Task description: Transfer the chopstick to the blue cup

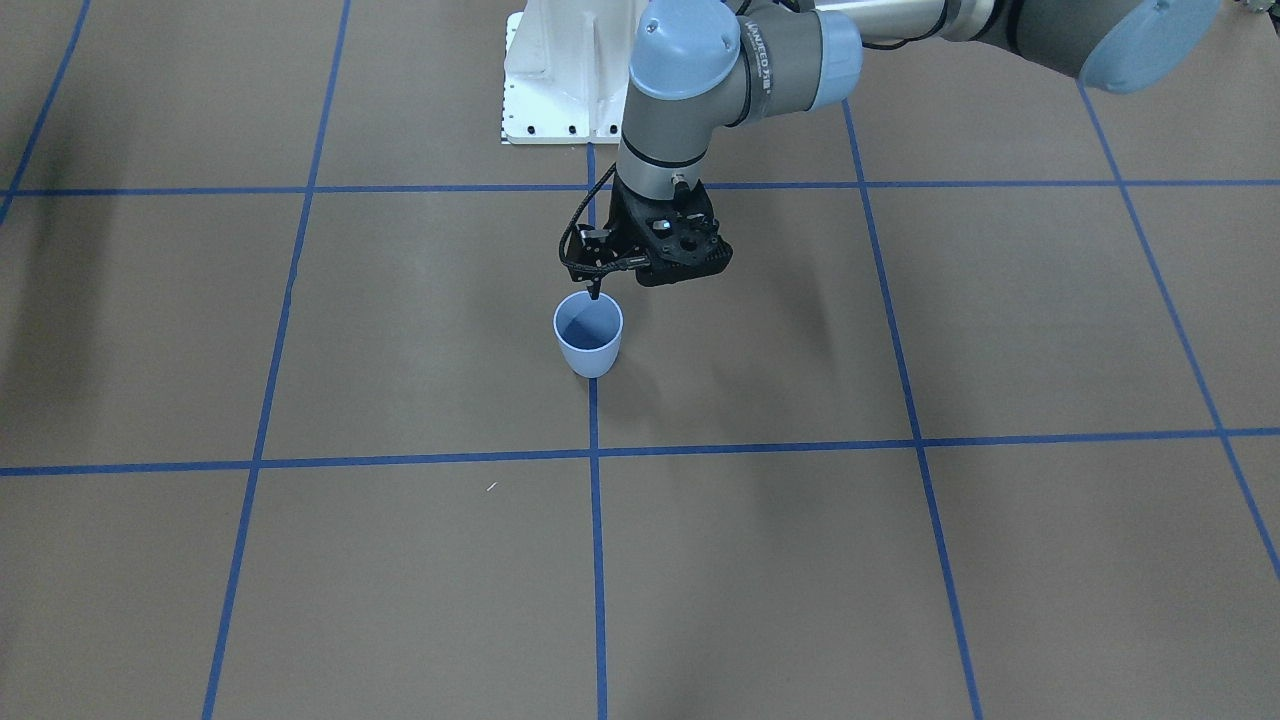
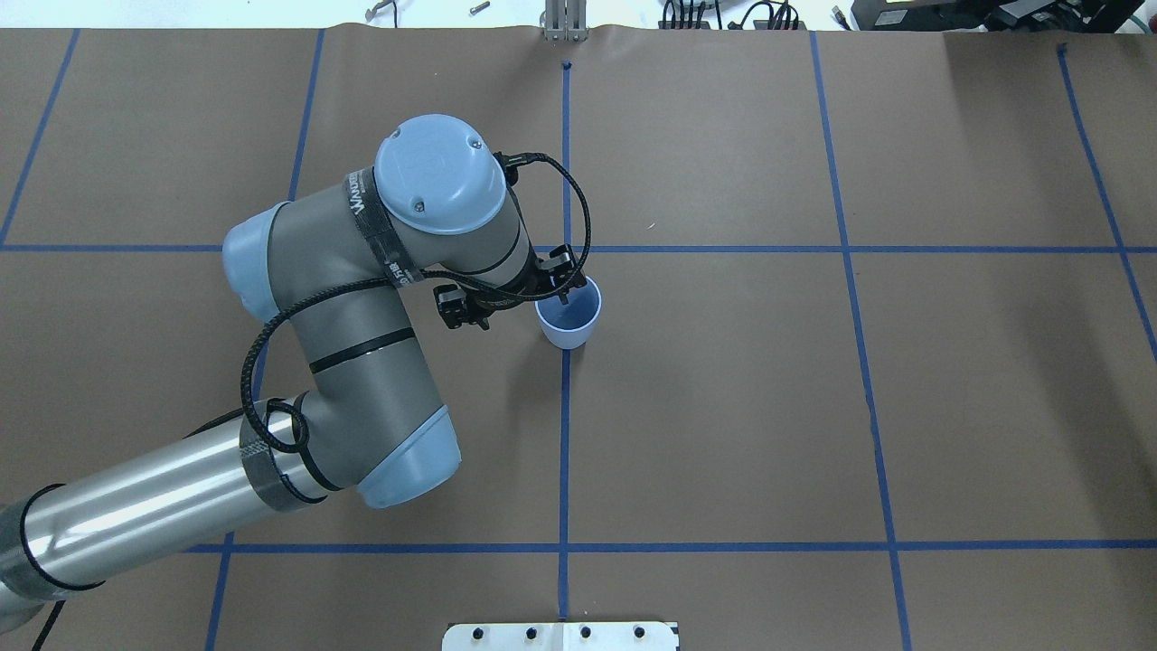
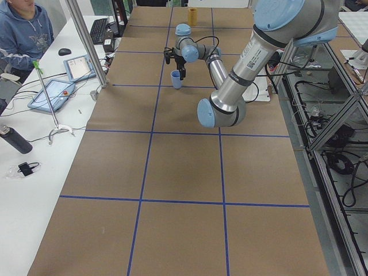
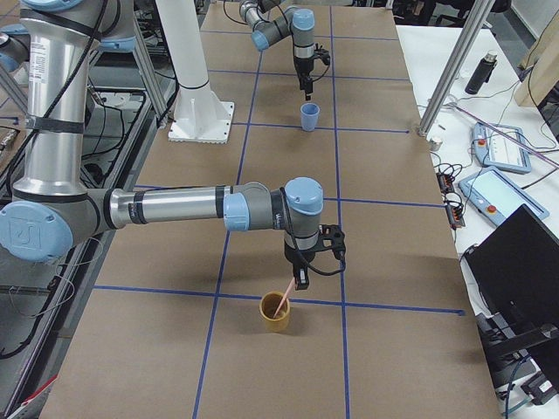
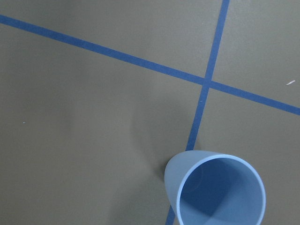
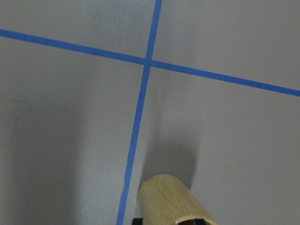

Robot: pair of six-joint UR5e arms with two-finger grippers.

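The blue cup (image 1: pixel 588 345) stands upright at the table's middle on a blue tape line, and no stick shows in it; it also shows in the overhead view (image 2: pixel 568 318) and the left wrist view (image 5: pixel 215 192). My left gripper (image 1: pixel 595 292) hangs just above the cup's rim on the robot's side, fingers wide open and empty. A pale pink chopstick (image 4: pixel 281 303) leans inside a tan wooden cup (image 4: pixel 275 314) far to my right. My right gripper (image 4: pixel 301 279) hovers just above that cup; it is half open; I cannot tell if it is closing.
The white robot base plate (image 1: pixel 560 80) sits at the table's edge behind the blue cup. Blue tape lines grid the brown paper. A metal pole (image 4: pixel 450 74), tablets and an operator (image 3: pixel 23 34) are along the operators' side. The wooden cup also shows in the right wrist view (image 6: pixel 171 199).
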